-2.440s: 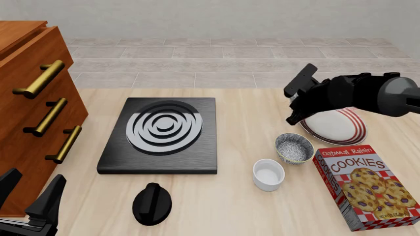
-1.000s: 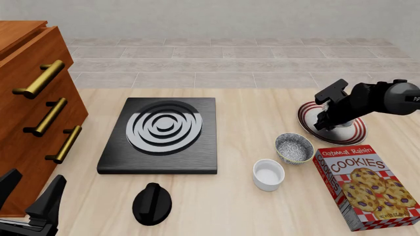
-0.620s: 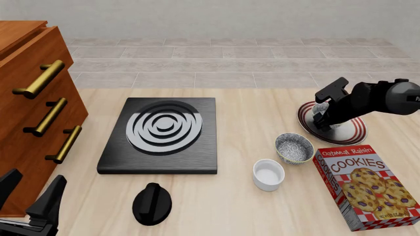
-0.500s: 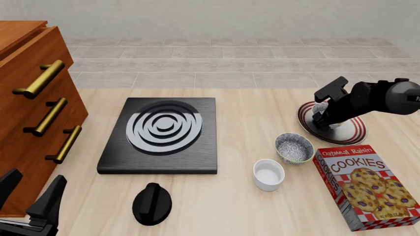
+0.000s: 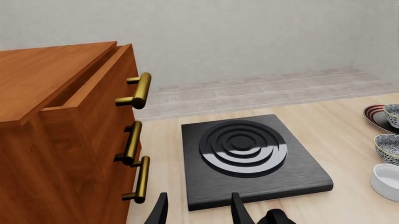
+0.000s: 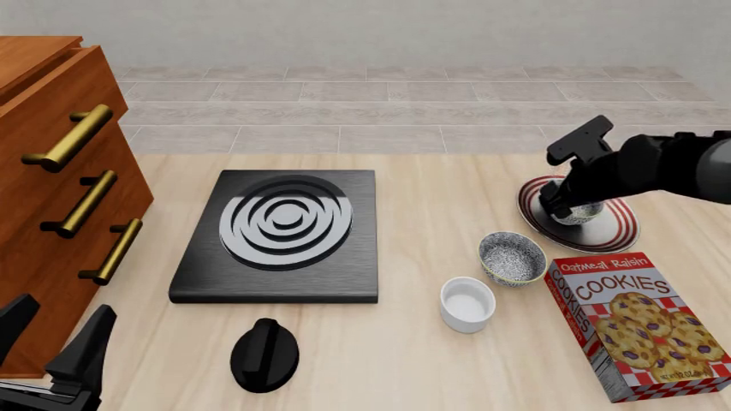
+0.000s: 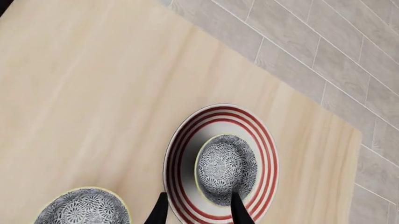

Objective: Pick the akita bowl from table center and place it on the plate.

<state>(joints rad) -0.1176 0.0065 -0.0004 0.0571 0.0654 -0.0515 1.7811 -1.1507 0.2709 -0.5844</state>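
Note:
The akita bowl (image 6: 580,214) (image 7: 224,165) stands upright in the middle of the red-striped plate (image 6: 618,231) (image 7: 181,148) at the table's right. Just above it and clear of it hovers my right gripper (image 6: 557,202) (image 7: 197,212), open, its fingertips (image 7: 238,211) reaching towards the bowl's near edge. In the left wrist view the bowl (image 5: 393,114) and plate (image 5: 374,115) show at the frame's edge. My left gripper (image 6: 51,338) (image 5: 198,212) is open and holds nothing, low at the near left by the cabinet.
A second, similar bowl (image 6: 511,257) (image 7: 81,207) and a white cup (image 6: 467,302) sit in front of the plate. A cookies box (image 6: 639,321) lies at the near right. A black stove plate (image 6: 280,233), a black knob (image 6: 265,353) and a wooden drawer cabinet (image 6: 57,197) fill the left.
My right gripper has risen and pulled back a little from the plate. The bowl stays on the plate, now free of the fingers. The left arm has not moved.

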